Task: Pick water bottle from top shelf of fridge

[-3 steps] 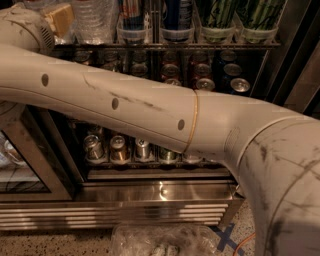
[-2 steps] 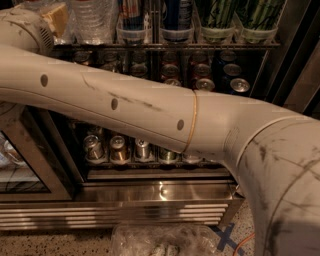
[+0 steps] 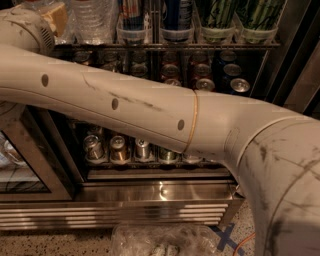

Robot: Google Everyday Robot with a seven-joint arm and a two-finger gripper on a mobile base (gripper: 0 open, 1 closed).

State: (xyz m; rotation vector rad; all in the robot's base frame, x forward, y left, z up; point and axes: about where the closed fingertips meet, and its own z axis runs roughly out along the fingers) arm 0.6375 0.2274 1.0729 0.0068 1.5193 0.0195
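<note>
Steel fridge [image 3: 125, 212] on speckled floor [image 3: 50, 245], end effector [image 3: 54, 17] top-left beside water bottle [image 3: 92, 20], state unclear.

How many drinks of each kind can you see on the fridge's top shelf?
water bottle: 1
red-and-white can: 1
blue can: 1
green-patterned tall cans: 2
Total: 5 in view along the front.
The hand is partly in frame at upper left.

Gripper [image 3: 54, 14] cropped at top-left edge; water bottle [image 3: 94, 20] top cut off.
</note>
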